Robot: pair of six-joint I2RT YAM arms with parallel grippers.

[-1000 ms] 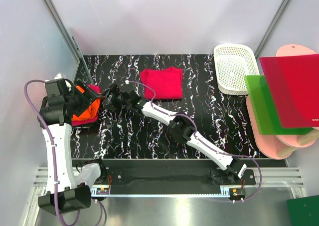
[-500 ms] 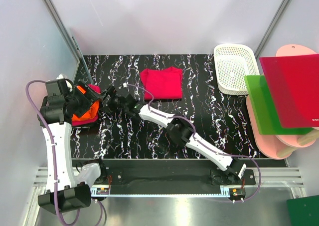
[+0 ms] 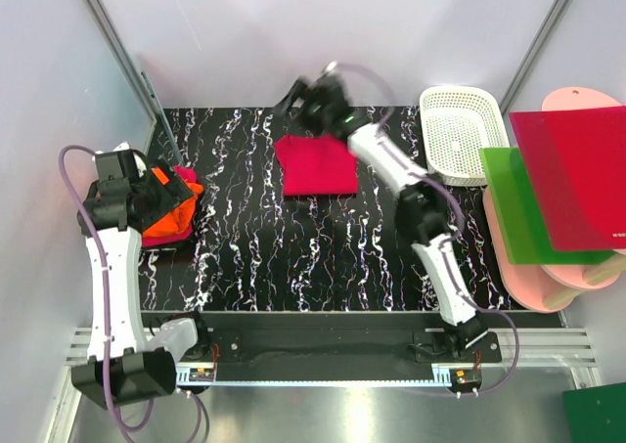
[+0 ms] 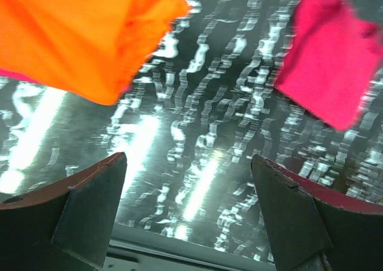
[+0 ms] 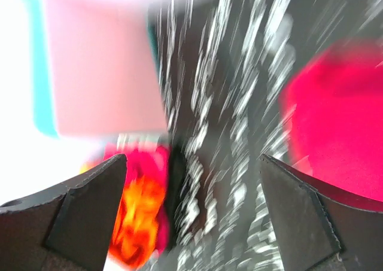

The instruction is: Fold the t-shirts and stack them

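Nearest, at the left edge of the counter (image 3: 293,257): left end effector (image 4: 187,169) spread wide, empty, just beside the orange shirt (image 4: 90,32). Bunched and rumpled rather than flat, so probably parked there awaiting its fold. Open fingers likely readied for a hem or corner.

Further back, mid-counter: red shirt (image 3: 316,166) lying as a neat folded rectangle, seemingly finished and with nothing stacked on it.

Farthest, above that shirt's far edge: right end effector (image 5: 190,163), blurred, fingers apart, gripping nothing. Perhaps sweeping past the red shirt towards the white basket, though hard to tell.
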